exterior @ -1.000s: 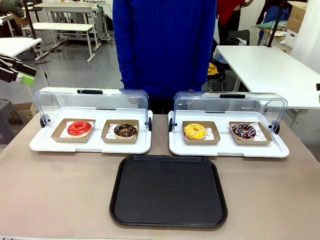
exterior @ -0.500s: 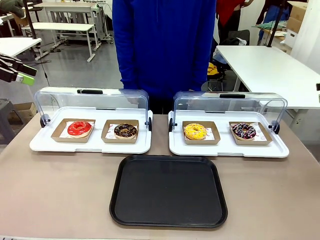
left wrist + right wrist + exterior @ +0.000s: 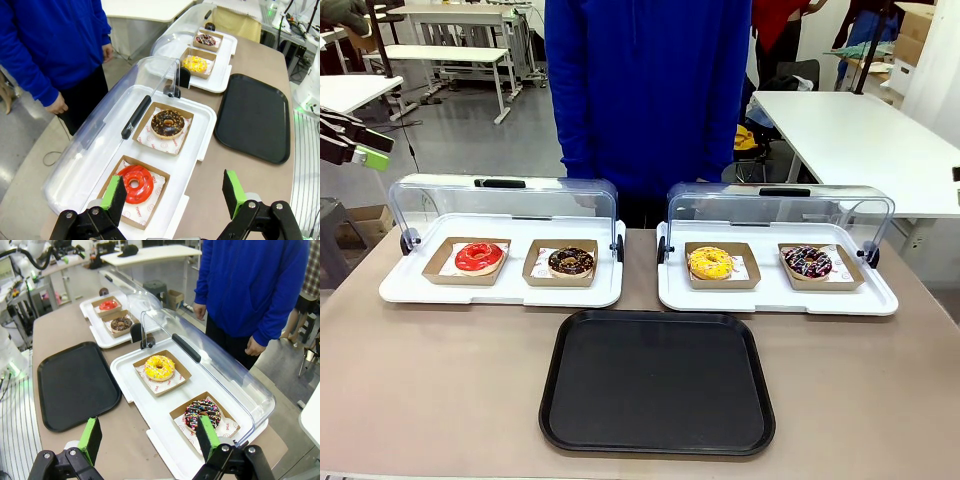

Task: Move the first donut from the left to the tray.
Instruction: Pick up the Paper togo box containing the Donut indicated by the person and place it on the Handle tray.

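Robot lab, white worktables (image 3: 860,140)

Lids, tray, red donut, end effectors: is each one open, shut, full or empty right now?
red donut, in its cardboard holder, untouched.
black tray, bare.
left lid, swung open.
right lid, swung open.
left end effector, open, holding nothing.
right end effector, open, holding nothing.
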Controlling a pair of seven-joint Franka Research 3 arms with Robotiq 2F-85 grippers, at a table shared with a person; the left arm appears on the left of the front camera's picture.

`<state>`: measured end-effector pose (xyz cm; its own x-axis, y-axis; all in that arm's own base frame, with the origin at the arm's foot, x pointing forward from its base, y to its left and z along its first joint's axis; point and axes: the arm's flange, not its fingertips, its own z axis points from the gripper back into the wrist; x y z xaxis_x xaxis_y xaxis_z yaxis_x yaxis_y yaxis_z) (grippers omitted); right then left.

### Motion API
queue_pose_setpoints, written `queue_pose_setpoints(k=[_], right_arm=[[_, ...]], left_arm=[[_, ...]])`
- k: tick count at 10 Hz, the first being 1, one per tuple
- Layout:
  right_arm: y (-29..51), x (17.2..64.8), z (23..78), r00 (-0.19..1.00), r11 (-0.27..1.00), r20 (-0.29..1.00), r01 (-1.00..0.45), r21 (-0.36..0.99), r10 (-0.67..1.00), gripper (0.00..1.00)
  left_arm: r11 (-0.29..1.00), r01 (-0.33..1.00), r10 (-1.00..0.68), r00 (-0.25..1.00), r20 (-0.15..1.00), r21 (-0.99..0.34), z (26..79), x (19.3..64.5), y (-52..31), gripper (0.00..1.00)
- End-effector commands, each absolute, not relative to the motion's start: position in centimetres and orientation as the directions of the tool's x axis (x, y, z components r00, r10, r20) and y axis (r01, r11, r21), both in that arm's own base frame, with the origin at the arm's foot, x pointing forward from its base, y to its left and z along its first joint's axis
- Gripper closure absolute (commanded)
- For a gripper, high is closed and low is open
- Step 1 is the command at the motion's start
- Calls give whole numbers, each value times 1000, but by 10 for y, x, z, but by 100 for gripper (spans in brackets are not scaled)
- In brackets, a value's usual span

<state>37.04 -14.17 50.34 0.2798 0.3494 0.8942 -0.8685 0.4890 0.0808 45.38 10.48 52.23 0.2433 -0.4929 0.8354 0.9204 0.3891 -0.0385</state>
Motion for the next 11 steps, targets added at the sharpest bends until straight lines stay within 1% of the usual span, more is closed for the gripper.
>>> queue_pose_setpoints(k=[1, 11], right_arm=[[-142, 374, 504, 246, 482, 908, -875, 56, 341, 0], [-142, 374, 504, 246, 482, 908, -875, 56, 341, 0]], left_arm=[[382, 923, -483, 234, 844, -38, 523, 454, 103, 0], [382, 923, -483, 234, 844, -38, 523, 454, 103, 0]])
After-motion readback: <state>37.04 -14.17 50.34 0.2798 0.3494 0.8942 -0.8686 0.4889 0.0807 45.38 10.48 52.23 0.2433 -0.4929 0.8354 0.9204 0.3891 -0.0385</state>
